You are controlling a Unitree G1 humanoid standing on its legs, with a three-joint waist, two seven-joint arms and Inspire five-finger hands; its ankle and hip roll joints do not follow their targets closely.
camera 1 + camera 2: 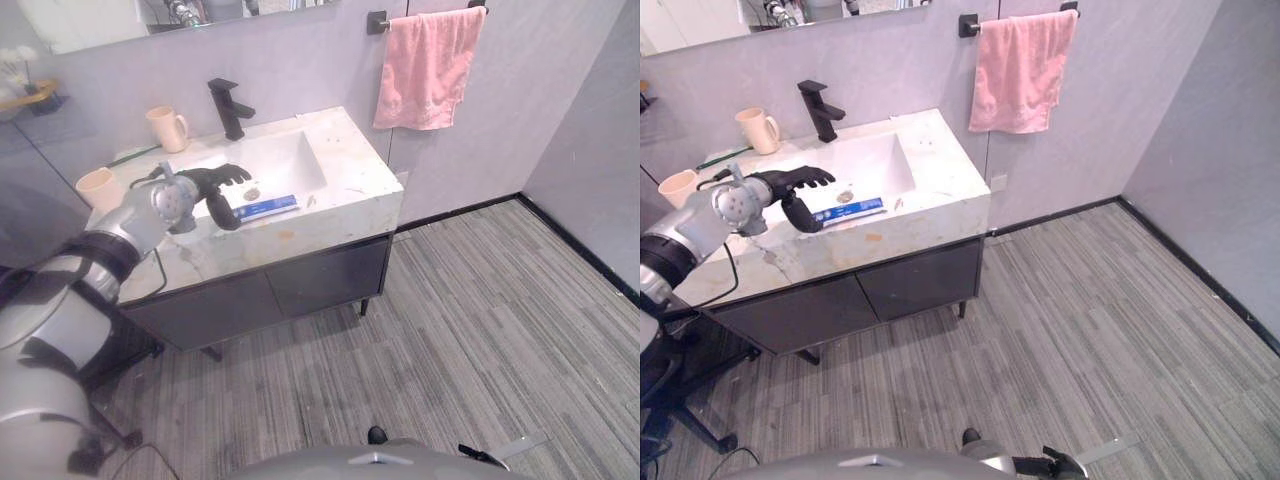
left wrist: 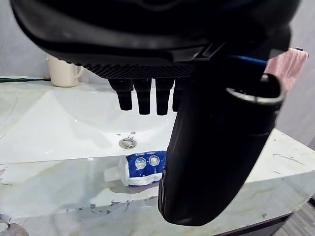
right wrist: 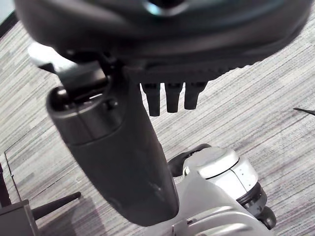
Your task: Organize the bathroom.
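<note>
The left hand point(image 1: 215, 190), fingers spread wide, hovers above the toothpaste tube point(image 1: 264, 208) on the counter's point(image 1: 350, 190) front edge, probably poised to grasp it

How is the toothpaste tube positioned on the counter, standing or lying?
Lying flat. The toothpaste tube rests lengthwise on the counter's front edge beside the sink basin, under the open left hand.

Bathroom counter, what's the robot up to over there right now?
The robot's left hand hovers open over the front edge of the marble counter, just above a blue and white toothpaste tube lying beside the sink. It isn't gripping the tube. Two cream mugs sit further back, near the black faucet, and a pink towel hangs on the wall rail. The right hand hangs open over the floor.
</note>
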